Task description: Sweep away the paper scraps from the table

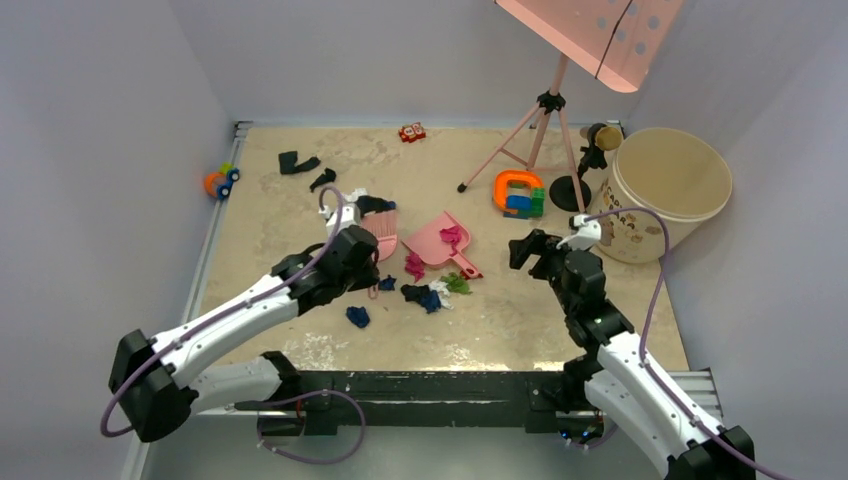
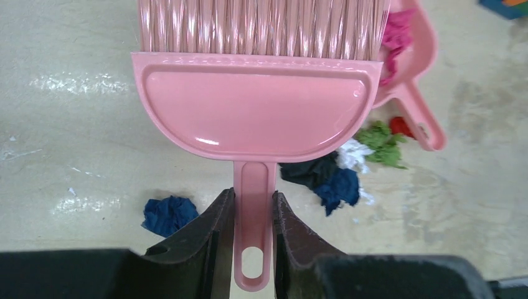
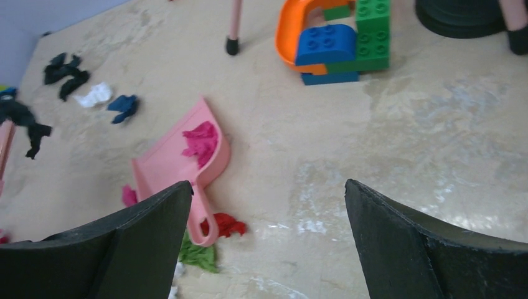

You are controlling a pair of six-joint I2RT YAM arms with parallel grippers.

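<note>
While left jaws clench the brush [image 2: 255, 106], right jaws released, pink dustpan [image 3: 163, 167] holding a magenta scrap [image 3: 200, 142]

Soft, even overhead light; shadows faint.
Glare patches on the table [image 2: 81, 84] and brush [image 2: 249, 106]; my right fingers [image 3: 124, 249] loom dark, slightly blurred.

High rear overhead of whole table [image 1: 500, 310], 2 close forward-facing wrist views, all sharing dustpan [image 1: 440, 240]
</note>
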